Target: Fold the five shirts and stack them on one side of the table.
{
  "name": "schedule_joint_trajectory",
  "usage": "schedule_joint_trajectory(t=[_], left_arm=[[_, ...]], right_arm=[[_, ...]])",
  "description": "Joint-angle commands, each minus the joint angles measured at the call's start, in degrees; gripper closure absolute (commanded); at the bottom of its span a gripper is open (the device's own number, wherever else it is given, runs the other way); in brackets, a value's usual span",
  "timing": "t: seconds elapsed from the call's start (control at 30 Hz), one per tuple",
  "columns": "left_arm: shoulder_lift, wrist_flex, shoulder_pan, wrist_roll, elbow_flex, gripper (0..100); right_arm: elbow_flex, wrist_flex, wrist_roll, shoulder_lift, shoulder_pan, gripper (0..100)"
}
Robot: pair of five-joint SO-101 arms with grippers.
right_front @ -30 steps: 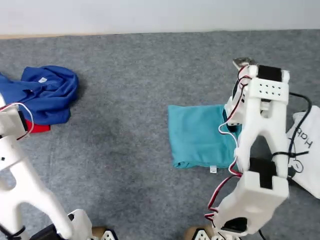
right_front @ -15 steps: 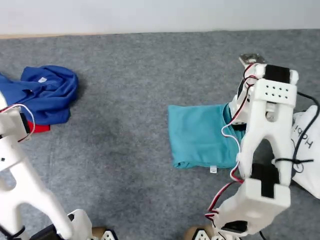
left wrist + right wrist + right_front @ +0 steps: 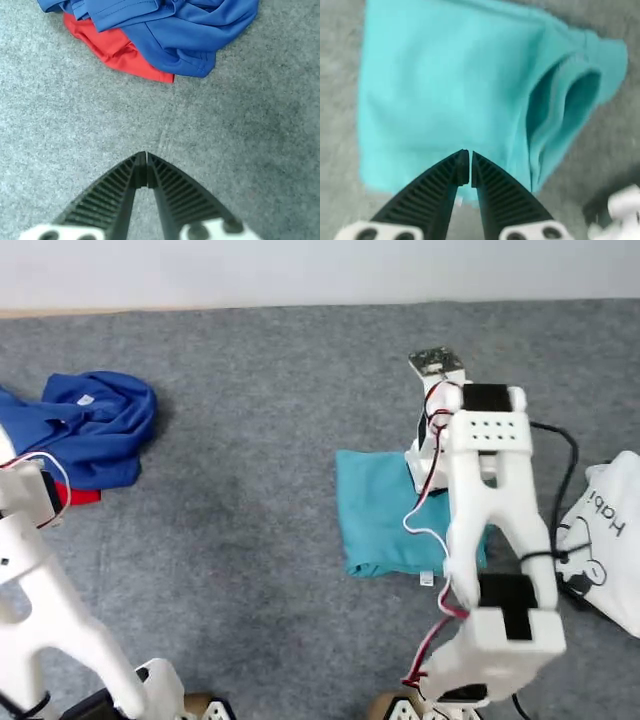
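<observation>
Teal shirt (image 3: pixel 435 85) — seemingly under right gripper (image 3: pixel 466 154).

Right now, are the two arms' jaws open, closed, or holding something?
Left gripper: jaws closed, holding nothing.
Right gripper: jaws closed, holding nothing, over the teal shirt.

The teal shirt (image 3: pixel 380 515), blue shirt (image 3: pixel 95 420) and red shirt (image 3: pixel 117 52) are all plain. The white shirt (image 3: pixel 615 540) bears black lettering. The bench (image 3: pixel 250 540) is speckled grey.
</observation>
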Motion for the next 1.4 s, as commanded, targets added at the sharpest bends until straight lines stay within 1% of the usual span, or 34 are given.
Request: schedule_joint_trajectory(t=[0.0, 0.17, 0.3, 0.37, 0.5, 0.7, 0.8, 0.87, 1.0, 1.13, 1.23, 1.37], left_arm=[[-1.8, -3.0, 0.4, 0.3, -1.9, 99], [-1.8, -4.3, 0.4, 0.3, -1.9, 99], [-1.8, -4.3, 0.4, 0.3, -1.9, 99], [-1.8, -4.3, 0.4, 0.3, -1.8, 99], [-1.6, -4.1, 0.4, 0.3, -1.6, 99], [-1.4, -4.4, 0.4, 0.2, -1.6, 99], [-1.4, -4.4, 0.4, 0.0, -1.6, 99], [-1.4, -4.4, 0.4, 0.0, -1.6, 99], [-1.4, -4.4, 0.4, 0.0, -1.6, 99], [-1.4, -4.4, 0.4, -0.1, -1.6, 99], [-1.4, -4.4, 0.4, -0.1, -1.6, 99], [-1.4, -4.4, 0.4, -0.1, -1.6, 99]], right_arm=[[-0.7, -7.3, 0.9, 5.0, 0.9, 99.0], [-7.7, -12.9, 1.4, 15.2, 7.3, 99.0], [-16.4, -12.8, 8.2, 23.4, 11.5, 99.0], [-20.7, -12.2, 9.2, 26.3, 13.1, 99.0], [-29.1, -6.2, 9.1, 27.4, 12.8, 99.0], [-40.4, 7.9, 9.0, 27.3, 8.3, 99.0], [-42.8, 10.2, 8.9, 27.5, 8.7, 99.0], [-42.7, 8.9, 9.1, 28.2, 10.2, 99.0], [-43.1, 2.5, 9.2, 33.2, 13.7, 99.0], [-43.1, -3.1, 9.2, 38.6, 15.6, 99.0], [-43.2, -3.6, 9.1, 40.1, 16.8, 99.0], [-43.2, -0.3, 9.0, 35.4, 16.0, 99.0]])
